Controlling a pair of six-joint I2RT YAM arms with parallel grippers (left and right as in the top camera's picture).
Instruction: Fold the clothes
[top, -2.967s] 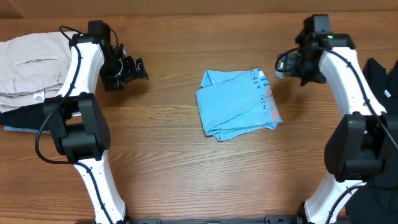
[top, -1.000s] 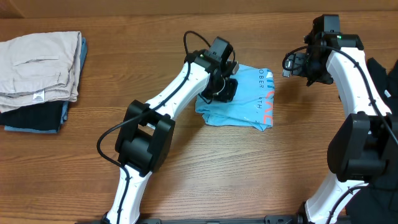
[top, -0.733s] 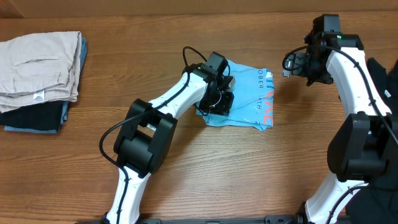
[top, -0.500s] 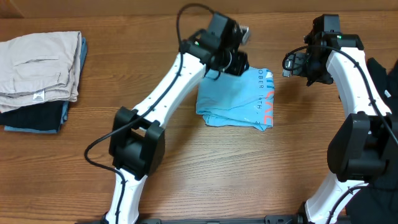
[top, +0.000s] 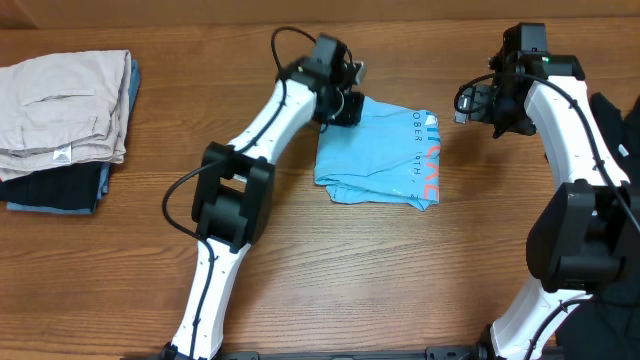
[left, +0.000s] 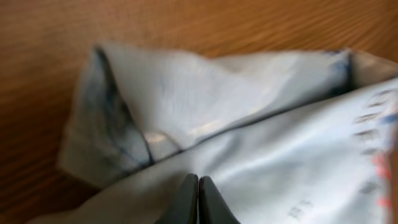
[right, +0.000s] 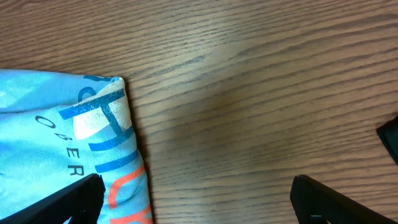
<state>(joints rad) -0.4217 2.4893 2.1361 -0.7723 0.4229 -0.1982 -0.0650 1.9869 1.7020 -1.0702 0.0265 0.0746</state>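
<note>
overhead: the light blue t-shirt (top: 375, 155) lies folded into a rough rectangle at the middle of the worktop (top: 300, 270), with its dark lettering and red mark running along its 3 o'clock edge. the left end effector (top: 345, 103) is at the shirt's 11 o'clock corner; from here i cannot tell whether it touches the cloth. the right end effector (top: 470, 103) hangs over bare wood at 2 o'clock of the shirt, near it but apart. a beige folded garment (top: 65, 105) rests on a dark folded piece (top: 55, 190) at the far 9 o'clock side, well apart from the shirt. a black garment (top: 615, 125) shows at the 3 o'clock border.

left wrist: the left fingers (left: 186, 199) are pressed together, tip against tip, over pale blue cloth; i cannot tell whether any fabric is caught between them. blurred folds of the shirt fill most of the view, with wood at 12 o'clock.

right wrist: the right fingers (right: 81, 196) stand spread wide and hold nothing, with bare wood between them. the shirt's lettered corner lies at 9 o'clock, beside the finger at 8 o'clock.
</note>
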